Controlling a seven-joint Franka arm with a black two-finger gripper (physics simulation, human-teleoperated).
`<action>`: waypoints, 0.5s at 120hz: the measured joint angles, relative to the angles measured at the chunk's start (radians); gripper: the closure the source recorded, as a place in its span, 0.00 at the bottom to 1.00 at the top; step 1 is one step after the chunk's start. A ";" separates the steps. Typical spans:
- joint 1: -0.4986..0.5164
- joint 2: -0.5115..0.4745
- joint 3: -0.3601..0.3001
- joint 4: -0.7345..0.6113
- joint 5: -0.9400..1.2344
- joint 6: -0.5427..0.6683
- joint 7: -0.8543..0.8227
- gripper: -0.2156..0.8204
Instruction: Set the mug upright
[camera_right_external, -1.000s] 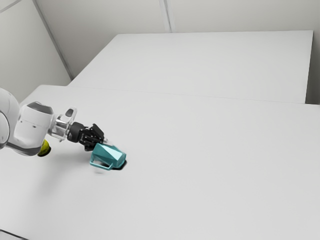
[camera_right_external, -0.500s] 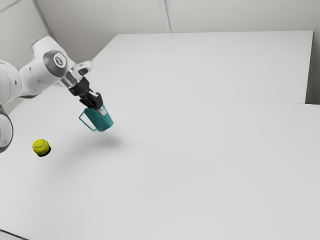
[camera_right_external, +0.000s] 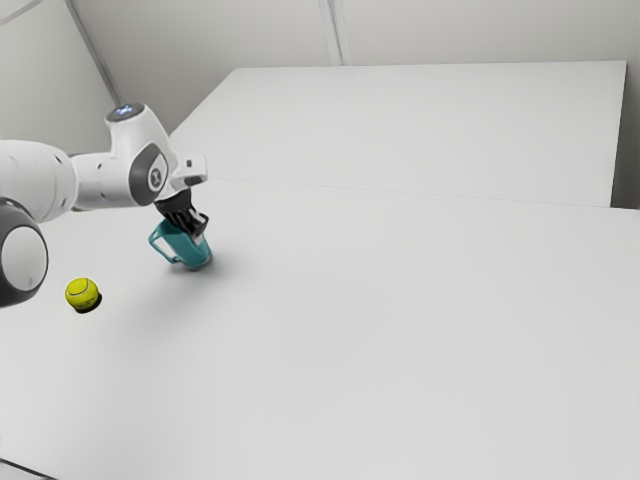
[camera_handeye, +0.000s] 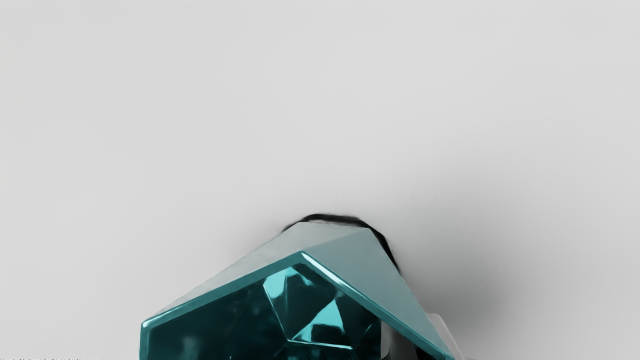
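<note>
From the exterior view's left, the white Franka arm (camera_right_external: 105, 182) reaches out over the table (camera_right_external: 400, 330), high enough to leave room for a mug standing beneath its hand. Next comes a yellow-green tennis ball (camera_right_external: 82, 293), resting on the table well apart from the mug, where it looks unlikely to hinder the job.

Further right is the teal faceted mug (camera_right_external: 187, 248), mouth up and base down, close to upright; a slight lean I can't rule out. Its handle (camera_right_external: 162, 243) points toward the exterior view's left, out of the fingers' way. A tight dark shadow (camera_handeye: 340, 218) hugs the base in the wrist view, so the mug is on the table or all but on it; which, I cannot tell.

The black two-finger gripper (camera_right_external: 199, 235) is closed on the mug's side wall, one finger (camera_handeye: 396, 345) inside the mouth and the other outside. Pinching the wall near the rim (camera_handeye: 220, 286) probably serves to steer the mug's tilt while leaving its base free to sit flat.
</note>
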 joint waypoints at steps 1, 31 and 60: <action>0.000 0.000 0.000 -0.002 -0.001 0.002 -0.003 0.89; 0.001 -0.004 0.000 -0.011 -0.045 0.029 -0.068 0.44; 0.000 -0.058 -0.024 0.241 -0.047 -0.205 -0.113 0.28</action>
